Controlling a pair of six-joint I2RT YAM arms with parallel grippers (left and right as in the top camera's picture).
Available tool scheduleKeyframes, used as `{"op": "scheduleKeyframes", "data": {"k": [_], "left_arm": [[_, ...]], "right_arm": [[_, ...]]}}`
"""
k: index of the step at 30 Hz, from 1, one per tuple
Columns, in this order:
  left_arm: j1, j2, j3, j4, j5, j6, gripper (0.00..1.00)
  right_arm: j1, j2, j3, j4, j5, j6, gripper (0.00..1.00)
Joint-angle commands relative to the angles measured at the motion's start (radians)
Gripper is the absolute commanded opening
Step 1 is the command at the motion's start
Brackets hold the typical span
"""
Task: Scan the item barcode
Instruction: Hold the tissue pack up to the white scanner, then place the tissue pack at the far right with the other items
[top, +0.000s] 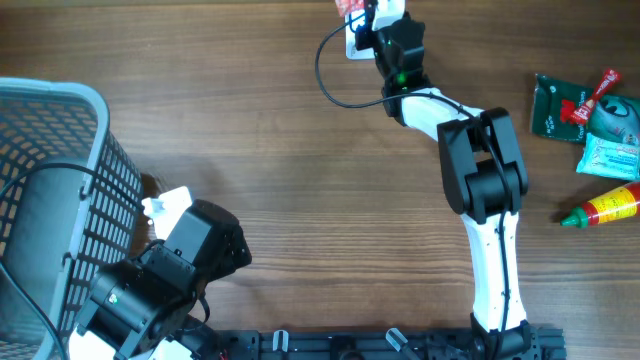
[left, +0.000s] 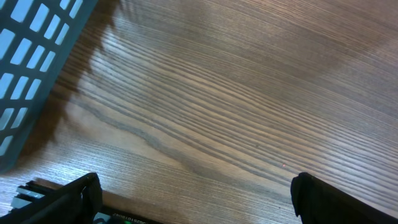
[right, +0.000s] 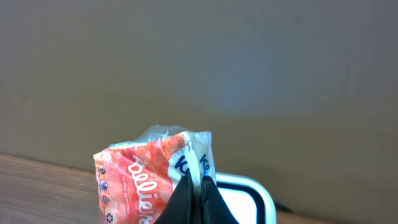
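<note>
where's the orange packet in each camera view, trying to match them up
overhead: the orange packet sits at the top edge, near the middle, mostly cut off.
left wrist: not in it; only the table, a basket corner and part of a black device show.
right wrist: bottom centre, pinched in the shut right gripper.
shared landmark: the white rounded object beside the packet, in the overhead and right wrist views.
</note>
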Motion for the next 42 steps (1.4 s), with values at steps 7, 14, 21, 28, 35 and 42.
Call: {"op": "scheduleKeyframes", "data": {"k": [7,14,21,28,35,42], "left_arm": [[0.003,-0.002,0.003,-0.001,-0.006,-0.012,1.0],[0.003,-0.002,0.003,-0.001,-0.006,-0.012,1.0],[0.003,-0.002,0.003,-0.001,-0.006,-0.013,1.0],[0.003,-0.002,0.003,-0.001,-0.006,-0.012,1.0],[0.003,-0.002,0.003,0.0,-0.006,-0.012,1.0],[0.003,-0.002,0.003,-0.001,-0.006,-0.013,1.0]], "right_arm": [[-0.101,-0.294,0.014,-0.419,0.015,0.334,0.04],[-0.462,-0.507,-0.005,-1.265,0.182,0.464,0.04],[-0.711,-0.508,-0.248,-1.322,0.057,0.437,1.0],[-0.687,-1.075,-0.248,-1.452,-0.507,0.278,1.0],[-0.687,-1.554,-0.248,-1.562,-0.524,0.28,1.0],[-0.684,-1.614,-0.276,-1.765,-0.472,0.249,1.0]]}}
